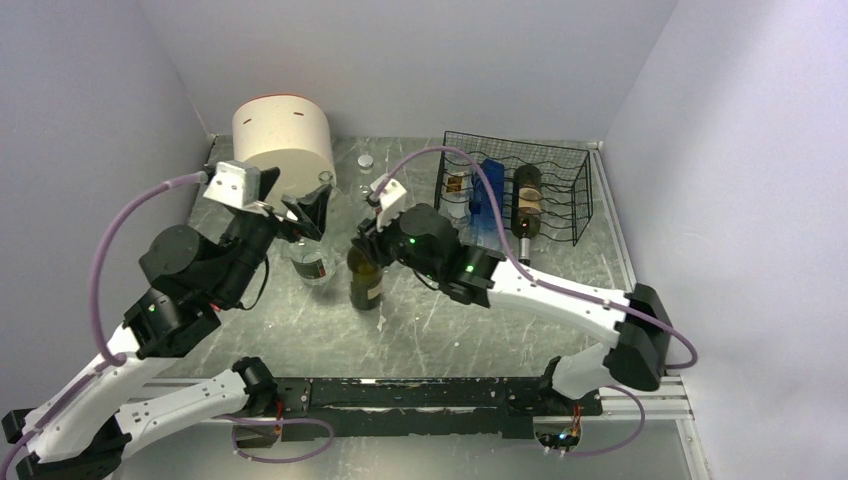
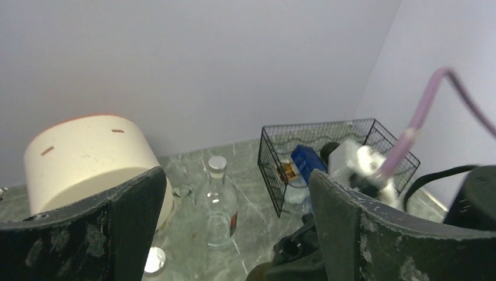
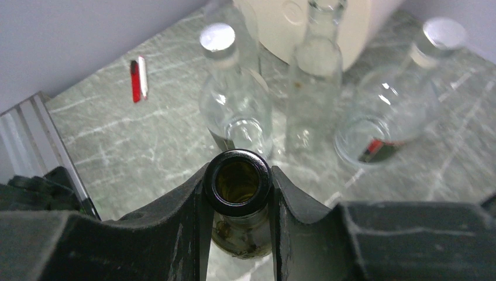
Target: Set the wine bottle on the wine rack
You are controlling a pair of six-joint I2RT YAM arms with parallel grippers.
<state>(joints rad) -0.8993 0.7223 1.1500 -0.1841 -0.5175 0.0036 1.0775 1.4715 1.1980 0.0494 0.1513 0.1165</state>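
We've got the bottle by the neck
Our right gripper pinches it upright on the desk; left gripper hangs spread wide nearby, rack at back right.

The wine bottle is glossy dark glass; the wine rack, black metal wire; the cream container, smooth, matt; the worktop, grey marbled, slightly shiny.
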